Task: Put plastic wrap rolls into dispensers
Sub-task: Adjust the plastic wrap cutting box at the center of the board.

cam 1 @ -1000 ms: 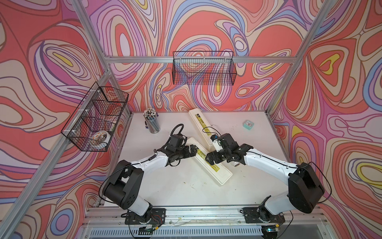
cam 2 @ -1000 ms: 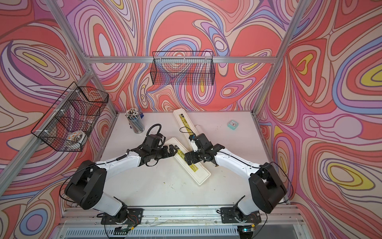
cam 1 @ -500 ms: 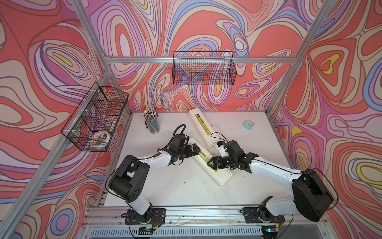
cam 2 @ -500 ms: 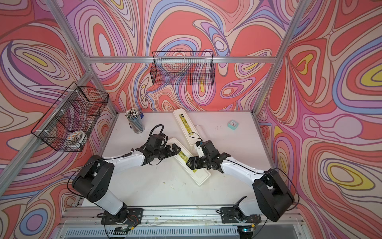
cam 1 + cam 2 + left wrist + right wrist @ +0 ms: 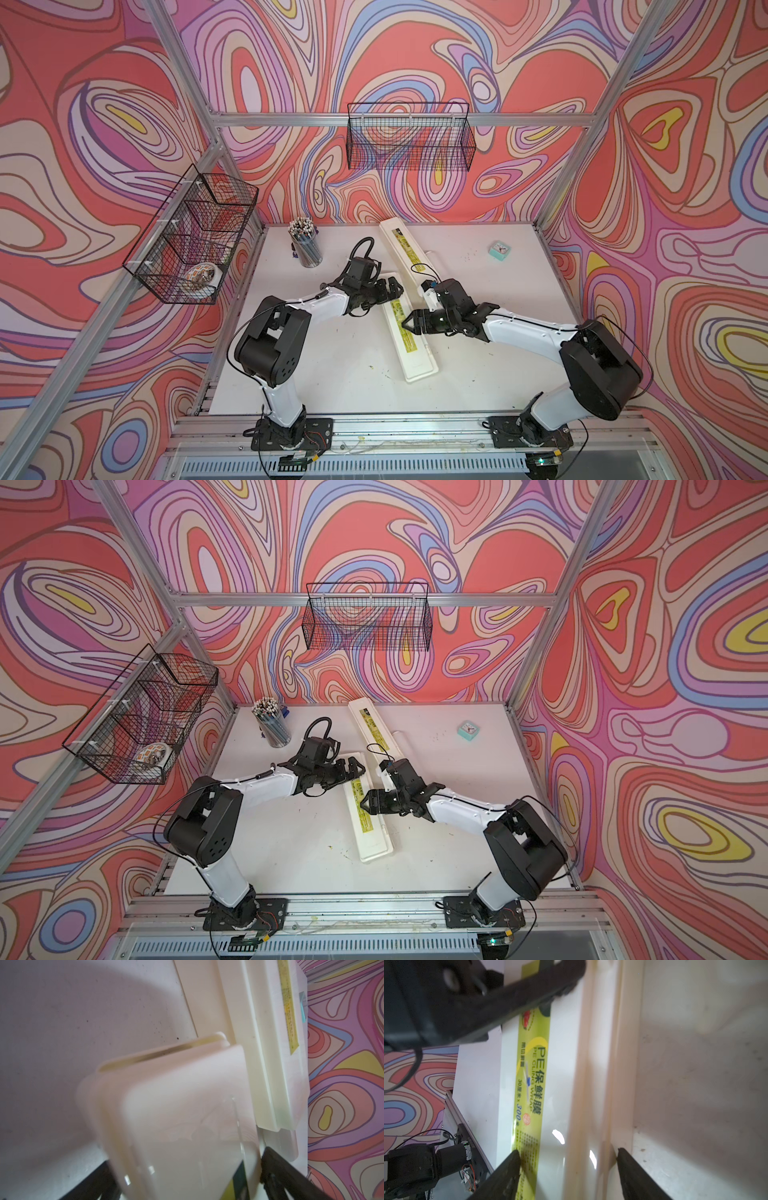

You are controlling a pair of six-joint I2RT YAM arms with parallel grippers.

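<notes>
Two cream dispensers lie on the white table. The near dispenser (image 5: 415,353) (image 5: 374,837) runs toward the front, lid down, yellow label up. My left gripper (image 5: 394,286) (image 5: 357,769) is open with a finger on either side of its far end (image 5: 176,1115). My right gripper (image 5: 405,324) (image 5: 362,804) is open over its middle. One fingertip (image 5: 515,1157) rests on the label and the opposite one stands at the box's side edge. The far dispenser (image 5: 401,241) (image 5: 270,1043) lies behind. A whitish plastic wrap roll (image 5: 432,258) (image 5: 401,738) lies along its right side, partly hidden by my right wrist.
A cup of pencils (image 5: 305,249) stands at the back left. A small teal clock (image 5: 498,250) sits at the back right. Black wire baskets hang on the back wall (image 5: 409,141) and the left wall (image 5: 191,237).
My right gripper has slid along the near dispenser toward the front and its jaws have narrowed. The dispenser's front end has swung left. My left gripper stays at the far end.
</notes>
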